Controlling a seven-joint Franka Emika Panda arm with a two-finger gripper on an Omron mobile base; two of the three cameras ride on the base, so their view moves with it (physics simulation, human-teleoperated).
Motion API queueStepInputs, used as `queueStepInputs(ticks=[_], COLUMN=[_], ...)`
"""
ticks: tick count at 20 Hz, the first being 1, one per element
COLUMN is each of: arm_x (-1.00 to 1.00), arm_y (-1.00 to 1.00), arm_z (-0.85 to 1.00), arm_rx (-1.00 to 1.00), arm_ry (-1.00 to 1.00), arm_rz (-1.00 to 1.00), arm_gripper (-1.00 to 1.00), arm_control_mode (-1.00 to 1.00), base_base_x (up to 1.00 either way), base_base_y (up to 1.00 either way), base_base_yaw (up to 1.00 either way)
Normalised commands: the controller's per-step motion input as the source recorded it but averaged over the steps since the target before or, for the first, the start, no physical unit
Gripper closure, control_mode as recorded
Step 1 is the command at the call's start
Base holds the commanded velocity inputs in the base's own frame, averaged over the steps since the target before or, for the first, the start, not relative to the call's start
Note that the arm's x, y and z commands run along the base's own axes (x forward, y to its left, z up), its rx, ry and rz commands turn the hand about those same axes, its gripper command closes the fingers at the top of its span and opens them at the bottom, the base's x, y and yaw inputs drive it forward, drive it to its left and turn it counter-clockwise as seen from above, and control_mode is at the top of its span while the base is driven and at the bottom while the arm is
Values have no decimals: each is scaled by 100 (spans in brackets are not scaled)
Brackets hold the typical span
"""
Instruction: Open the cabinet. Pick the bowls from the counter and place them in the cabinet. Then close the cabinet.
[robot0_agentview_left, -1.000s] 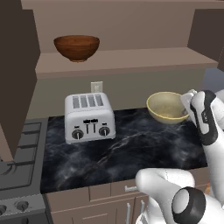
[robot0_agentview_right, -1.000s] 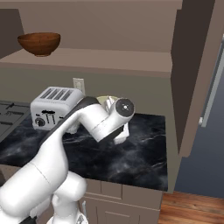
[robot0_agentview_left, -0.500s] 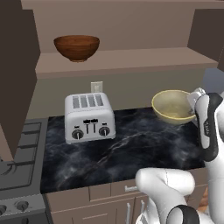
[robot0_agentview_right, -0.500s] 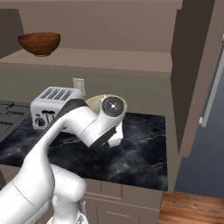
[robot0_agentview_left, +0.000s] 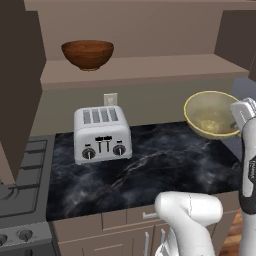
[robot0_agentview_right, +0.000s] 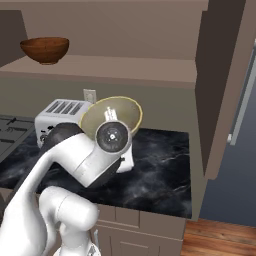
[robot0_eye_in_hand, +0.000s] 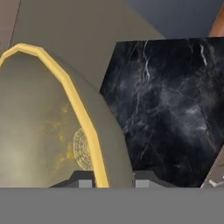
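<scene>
- Left base view: cabinet (robot0_agentview_left: 150, 70) open, brown bowl (robot0_agentview_left: 88, 54) already on its shelf at left. Cream bowl (robot0_agentview_left: 211, 114) lifted clear of the counter (robot0_agentview_left: 150, 165), tipped with its mouth toward the camera, at the right edge beside the gripper (robot0_agentview_left: 239, 114). Toaster (robot0_agentview_left: 102, 134) on the counter at left, stove (robot0_agentview_left: 20, 200) further left. Forearm rising steeply along the right border, hand bent toward the bowl's right rim.
- Right base view: cream bowl (robot0_agentview_right: 111, 116) above the counter (robot0_agentview_right: 160, 165) and below the shelf, partly hidden by the wrist. Brown bowl (robot0_agentview_right: 45, 49) far left on the shelf. Elbow low, forearm angled up and away toward the back wall.
- Hand view: cream bowl (robot0_eye_in_hand: 48, 127) close up, yellow rim running down between the fingertips (robot0_eye_in_hand: 85, 183); jaws narrow, pinching that thin rim. Counter (robot0_eye_in_hand: 175, 109) below and behind.
- Risk, as a judgement: edge-only pinch on a tilted bowl likely to let it swing or slip during a fast lift; shelf lip just above, so a short raise could knock the bowl loose.
</scene>
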Motion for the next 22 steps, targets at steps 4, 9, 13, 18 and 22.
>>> queueStepInputs(ticks=[4,9,13,18,22], arm_x=[-56,-43,-15,4,10], arm_y=[0,0,9,11,23], arm_z=[50,58,45,42,37], arm_rx=[0,0,0,-3,-2], arm_ry=[-28,-26,-17,-8,0], arm_rz=[0,0,0,-1,-8], arm_gripper=[100,100,100,100,100], arm_control_mode=[-100,-100,-100,-100,-100], base_base_x=[0,0,0,0,0], base_base_y=[0,0,0,0,0], base_base_yaw=[0,0,0,0,0])
